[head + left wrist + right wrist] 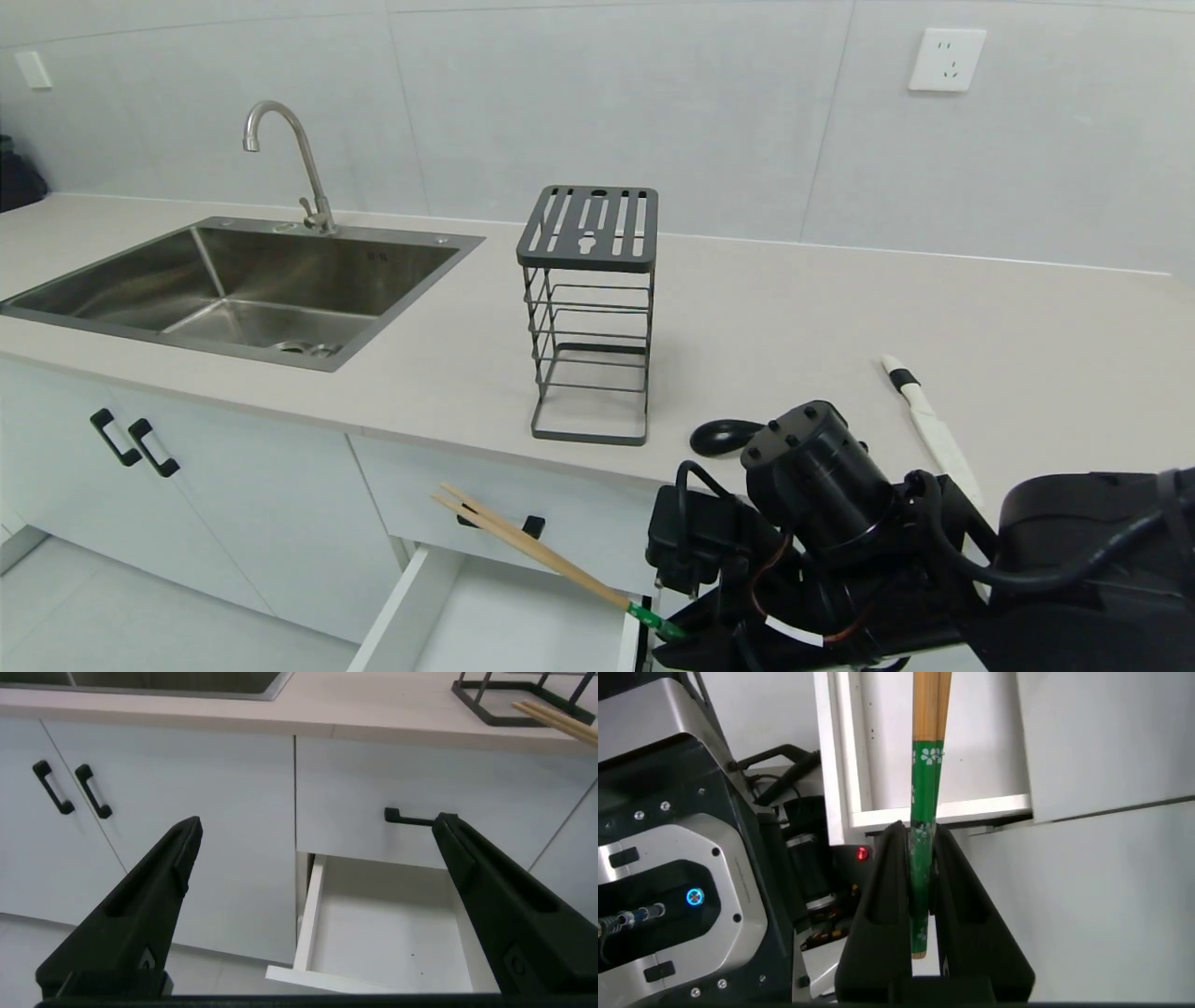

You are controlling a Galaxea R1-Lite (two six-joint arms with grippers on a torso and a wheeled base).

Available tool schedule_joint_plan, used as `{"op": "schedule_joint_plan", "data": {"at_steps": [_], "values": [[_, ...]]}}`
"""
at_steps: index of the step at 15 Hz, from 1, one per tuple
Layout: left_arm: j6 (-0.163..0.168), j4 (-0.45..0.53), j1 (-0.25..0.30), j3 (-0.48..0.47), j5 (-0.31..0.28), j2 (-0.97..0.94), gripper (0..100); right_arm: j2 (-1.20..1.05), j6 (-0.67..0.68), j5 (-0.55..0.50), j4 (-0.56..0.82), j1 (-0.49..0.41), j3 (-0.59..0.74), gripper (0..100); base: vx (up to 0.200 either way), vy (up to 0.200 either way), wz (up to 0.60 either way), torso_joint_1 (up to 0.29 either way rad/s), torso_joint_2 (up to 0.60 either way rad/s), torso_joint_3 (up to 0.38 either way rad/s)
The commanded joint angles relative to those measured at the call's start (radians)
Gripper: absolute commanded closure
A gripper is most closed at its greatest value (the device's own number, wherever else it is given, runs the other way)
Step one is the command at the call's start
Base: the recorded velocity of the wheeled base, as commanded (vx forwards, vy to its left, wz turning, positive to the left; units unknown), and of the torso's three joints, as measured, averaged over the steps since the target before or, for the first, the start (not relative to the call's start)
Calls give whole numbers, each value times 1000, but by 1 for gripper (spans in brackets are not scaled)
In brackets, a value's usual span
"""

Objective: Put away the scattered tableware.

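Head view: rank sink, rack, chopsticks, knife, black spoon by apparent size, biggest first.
1. sink
2. rack
3. chopsticks and knife: unsure. The chopsticks look longer, but the knife's near end is hidden.
4. black spoon, partly hidden

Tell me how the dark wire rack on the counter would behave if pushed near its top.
The rack stands tall over a narrow base frame, so a high push would probably tip it. It is mostly thin wire and open space, so likely light. On the smooth-looking counter, a low push may slide it instead.
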Motion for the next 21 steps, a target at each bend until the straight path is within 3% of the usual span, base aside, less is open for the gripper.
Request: {"op": "schedule_joint_plan", "data": {"at_steps": [1, 14, 21], "values": [[0, 0, -1, 0, 0, 1, 0, 7, -1, 9, -1, 0, -8, 100, 0, 0, 0, -51, 115, 66], [0, 0, 1, 0, 0, 1, 0, 130, -14, 17, 0, 2, -127, 100, 0, 0, 0, -53, 132, 77], [0, 0, -1, 0, 0, 1, 0, 135, -14, 17, 0, 2, -136, 100, 0, 0, 0, -156, 416, 260]]}}
